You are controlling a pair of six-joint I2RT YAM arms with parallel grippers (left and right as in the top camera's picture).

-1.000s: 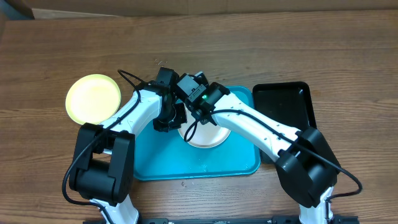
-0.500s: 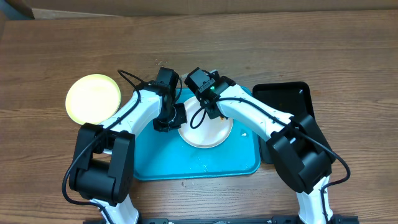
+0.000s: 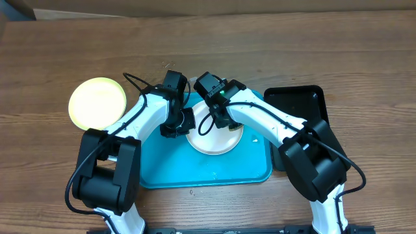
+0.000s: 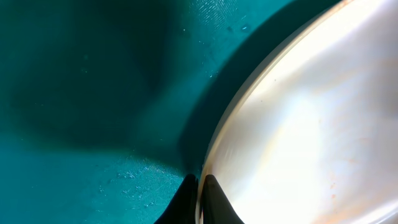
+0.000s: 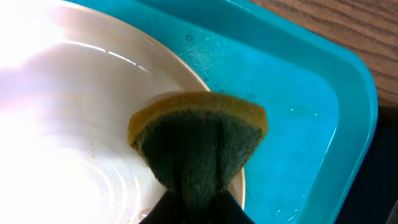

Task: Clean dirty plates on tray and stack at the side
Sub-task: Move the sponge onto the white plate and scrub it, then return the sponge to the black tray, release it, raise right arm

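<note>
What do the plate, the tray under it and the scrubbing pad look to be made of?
The white plate looks like smooth glossy plastic, judging by its bright glare streaks. The tray seems to be turquoise plastic, semi-gloss, with fine scratches and droplets. The sponge looks like soft yellow foam with a rough dark green scouring face, folded.

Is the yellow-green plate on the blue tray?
No, the yellow-green plate lies on the wooden table, left of the tray.

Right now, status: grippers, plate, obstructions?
Left gripper shut on white plate rim. Right gripper pinching sponge against it, over the tray. Nothing in the way.
</note>
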